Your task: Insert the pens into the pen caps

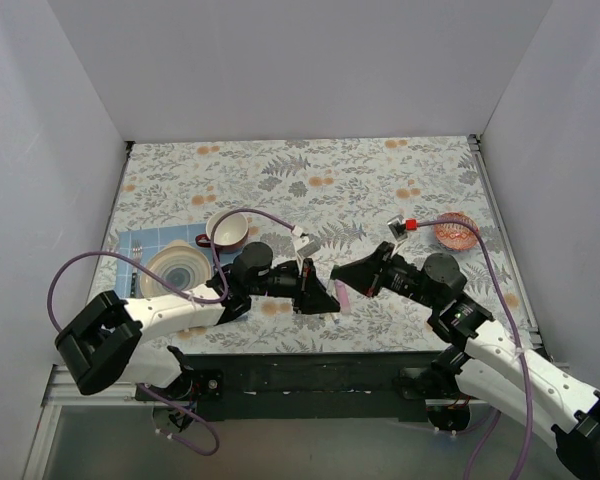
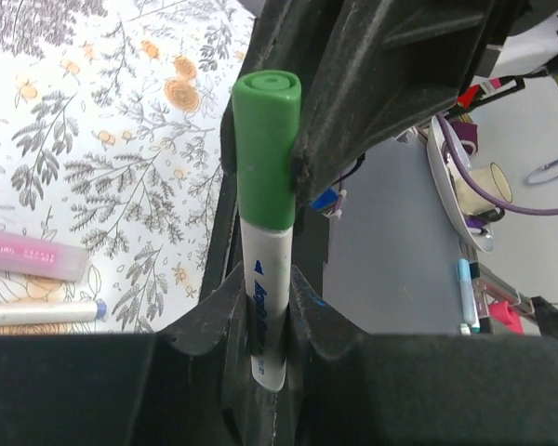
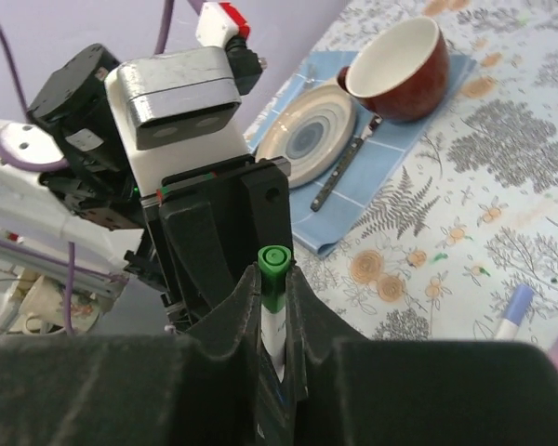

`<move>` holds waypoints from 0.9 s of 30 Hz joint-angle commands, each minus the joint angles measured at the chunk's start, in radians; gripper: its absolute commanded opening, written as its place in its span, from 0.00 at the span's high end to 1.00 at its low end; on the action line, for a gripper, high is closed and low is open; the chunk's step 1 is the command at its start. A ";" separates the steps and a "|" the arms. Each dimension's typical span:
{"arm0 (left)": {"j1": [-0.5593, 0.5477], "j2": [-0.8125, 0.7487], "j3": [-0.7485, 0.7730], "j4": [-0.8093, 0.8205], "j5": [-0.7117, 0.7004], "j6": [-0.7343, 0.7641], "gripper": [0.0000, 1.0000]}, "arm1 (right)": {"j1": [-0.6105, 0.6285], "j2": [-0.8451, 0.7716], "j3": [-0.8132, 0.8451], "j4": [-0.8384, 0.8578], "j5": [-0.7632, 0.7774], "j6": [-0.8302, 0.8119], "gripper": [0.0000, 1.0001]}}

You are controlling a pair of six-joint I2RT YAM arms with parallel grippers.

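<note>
A white-barrelled pen [image 2: 263,307] with a green cap [image 2: 265,149] on its end stands roughly upright between my two grippers above the table's near middle. My left gripper [image 2: 265,297] is shut on the white barrel. My right gripper [image 3: 276,288] is nearly shut, starting to open, and holds nothing. In the top view the left gripper [image 1: 323,292] and right gripper [image 1: 348,277] meet tip to tip. A thicker pink pen [image 2: 33,255] and a white pen with a blue tip [image 2: 42,312] lie on the cloth beside them. Other caps are out of view.
A striped plate [image 1: 177,268], fork [image 3: 344,172] and dark red cup [image 1: 227,230] sit on a blue mat [image 1: 130,245] at the left. A red patterned bowl [image 1: 455,230] stands at the right. The pink pen [image 1: 342,298] lies just below the grippers.
</note>
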 commanded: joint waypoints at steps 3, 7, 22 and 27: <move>0.022 -0.110 0.141 -0.048 -0.010 0.143 1.00 | 0.019 -0.026 0.035 -0.040 -0.132 -0.012 0.67; 0.022 -0.153 0.161 -0.121 -0.023 0.191 1.00 | 0.019 -0.014 0.116 -0.043 -0.106 -0.003 0.52; 0.022 -0.214 0.161 -0.197 -0.023 0.254 1.00 | 0.019 0.025 0.311 -0.083 -0.101 -0.084 0.31; 0.022 -0.214 0.158 -0.180 0.037 0.245 1.00 | 0.020 0.072 0.359 -0.073 -0.121 -0.102 0.33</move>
